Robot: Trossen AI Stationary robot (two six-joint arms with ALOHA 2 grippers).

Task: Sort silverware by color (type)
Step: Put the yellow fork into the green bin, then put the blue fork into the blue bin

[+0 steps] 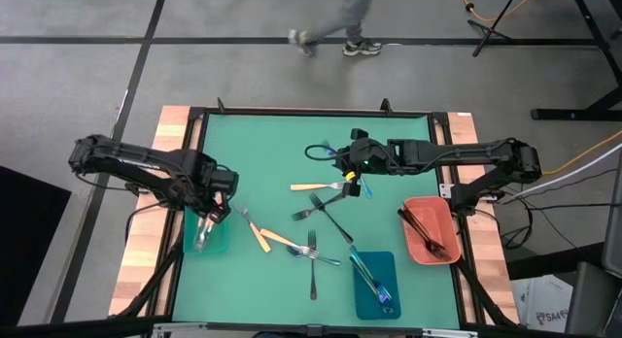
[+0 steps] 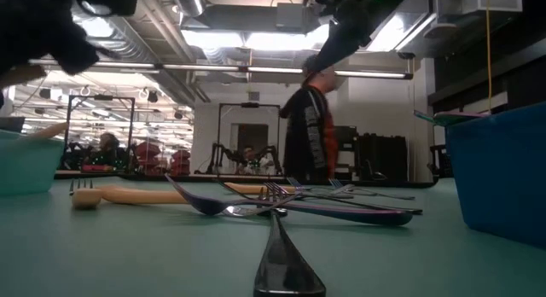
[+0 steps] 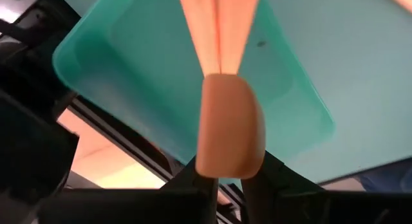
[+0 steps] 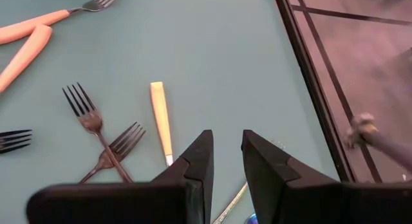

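Near edge: blue tray (image 1: 375, 285) with iridescent pieces. Loose forks (image 1: 313, 260) lie mid-table. At left, the left gripper (image 1: 211, 214), clamped on an orange handle (image 3: 229, 134), hangs over the teal tray (image 1: 206, 239). Right, the red tray (image 1: 429, 231) holds dark pieces. Farther, the right gripper (image 1: 352, 178) hovers, jaws narrowly apart. Beyond, a person (image 1: 335, 22) passes.

Overhead cam looks straight down on the whole green table (image 1: 282, 163). Low cam sits right on the tabletop, looking level across at the room. Left wrist cam is super close over the teal tray (image 3: 129, 89). Right wrist cam looks down on the loose forks (image 4: 96, 130) mid-table, also visible from overhead.
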